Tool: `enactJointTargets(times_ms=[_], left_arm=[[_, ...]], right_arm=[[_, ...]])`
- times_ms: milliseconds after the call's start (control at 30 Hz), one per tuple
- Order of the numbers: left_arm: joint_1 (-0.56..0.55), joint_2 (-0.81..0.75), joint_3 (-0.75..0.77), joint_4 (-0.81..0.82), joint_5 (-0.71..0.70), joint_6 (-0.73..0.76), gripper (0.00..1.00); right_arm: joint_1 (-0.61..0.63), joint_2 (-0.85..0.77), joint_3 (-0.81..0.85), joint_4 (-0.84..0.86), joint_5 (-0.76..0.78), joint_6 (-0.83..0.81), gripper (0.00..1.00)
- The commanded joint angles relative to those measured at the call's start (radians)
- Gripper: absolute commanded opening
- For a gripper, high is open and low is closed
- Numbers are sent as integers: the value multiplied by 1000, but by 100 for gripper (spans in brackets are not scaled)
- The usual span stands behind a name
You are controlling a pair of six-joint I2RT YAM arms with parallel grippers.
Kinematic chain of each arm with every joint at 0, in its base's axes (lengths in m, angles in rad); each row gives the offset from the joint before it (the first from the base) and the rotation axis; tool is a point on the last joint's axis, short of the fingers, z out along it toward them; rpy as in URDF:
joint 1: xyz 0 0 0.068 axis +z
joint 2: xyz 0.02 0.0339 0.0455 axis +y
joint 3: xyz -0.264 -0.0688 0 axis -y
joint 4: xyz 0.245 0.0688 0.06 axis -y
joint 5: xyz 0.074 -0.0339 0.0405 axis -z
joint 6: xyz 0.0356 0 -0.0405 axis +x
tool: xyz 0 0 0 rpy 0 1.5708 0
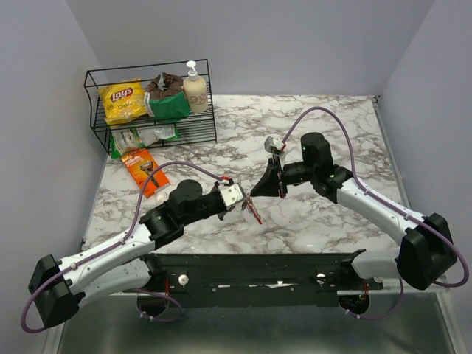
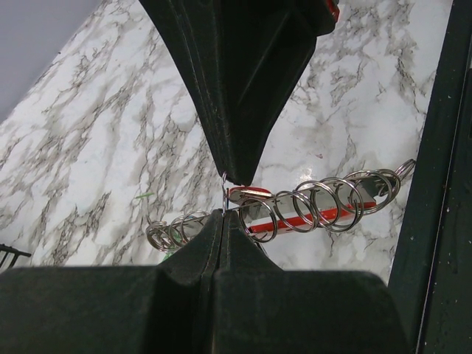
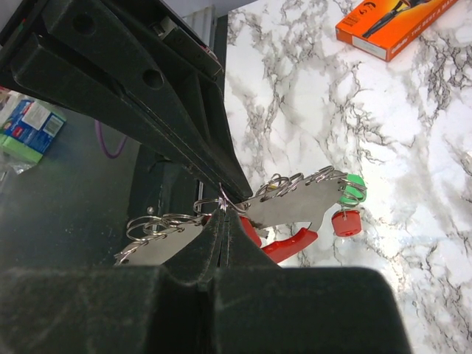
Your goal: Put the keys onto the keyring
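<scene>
Two hands (image 1: 243, 200) (image 1: 259, 189), one keyring (image 3: 291, 243), two coloured key heads (image 3: 354, 188) (image 3: 346, 222).

White-and-black L arm (image 1: 110, 254) & R arm (image 1: 369, 199) both bend inward, L black two-finger gripper (image 1: 246, 202) & R black two-finger gripper (image 1: 255, 193) clamped shut, tips nearly touching, nose-to-nose.

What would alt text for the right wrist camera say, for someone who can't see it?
Two black grippers, the right gripper from below and the left gripper from above, meet tip to tip, shut on the keyring, a red loop strung with silvery rings. Green- and red-headed keys are bunched with it above a marble table.
</scene>
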Motion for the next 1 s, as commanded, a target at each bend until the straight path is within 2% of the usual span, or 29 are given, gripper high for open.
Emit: enactJointTargets(times_ms=[0, 400, 800, 900, 967], left_arm=[[-9, -48, -10, 42, 26, 11, 0], [-9, -66, -18, 43, 35, 1, 0], [-10, -56, -41, 135, 53, -12, 0], [-10, -59, -41, 135, 50, -9, 0], [-10, -62, -41, 134, 50, -8, 0]], right_arm=[[2, 15, -18, 41, -11, 1, 1], [1, 24, -19, 58, -27, 10, 1], [1, 39, -15, 66, -68, 16, 1], [1, 35, -15, 66, -60, 16, 14], [1, 29, -15, 64, -51, 16, 30]])
